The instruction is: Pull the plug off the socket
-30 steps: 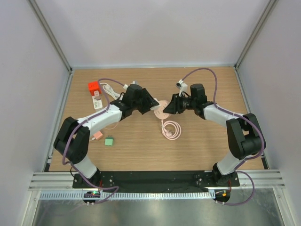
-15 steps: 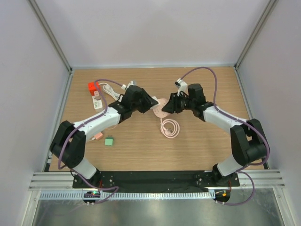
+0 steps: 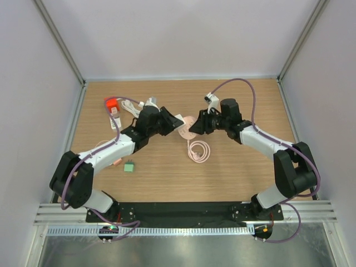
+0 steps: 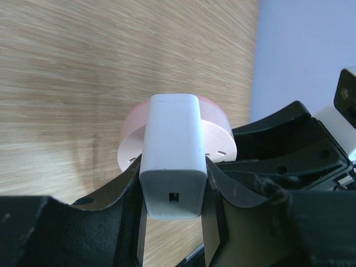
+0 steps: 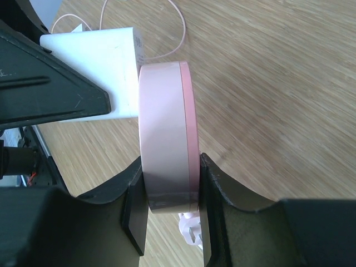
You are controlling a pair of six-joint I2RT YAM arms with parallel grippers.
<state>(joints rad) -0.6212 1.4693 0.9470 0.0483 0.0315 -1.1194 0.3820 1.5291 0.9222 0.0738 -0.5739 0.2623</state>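
A round pink socket (image 3: 188,122) is held above the table's middle, between both grippers. My right gripper (image 5: 169,194) is shut on the socket's rim (image 5: 167,128). A white block plug (image 4: 171,156) sits against the socket's face (image 4: 222,142), with no gap showing. My left gripper (image 4: 173,186) is shut on the plug's two sides. In the right wrist view the plug (image 5: 94,67) meets the socket's left face. In the top view the left gripper (image 3: 178,121) and the right gripper (image 3: 196,125) face each other.
The socket's pink cable lies coiled (image 3: 198,151) on the wooden table (image 3: 233,172). At the back left are a red block (image 3: 110,103) and a white power strip (image 3: 116,118). A green block (image 3: 129,166) and a small pink piece (image 3: 115,161) lie left of centre.
Both grippers have risen slightly together, carrying the joined socket and plug. The coiled cable has been drawn along a little.
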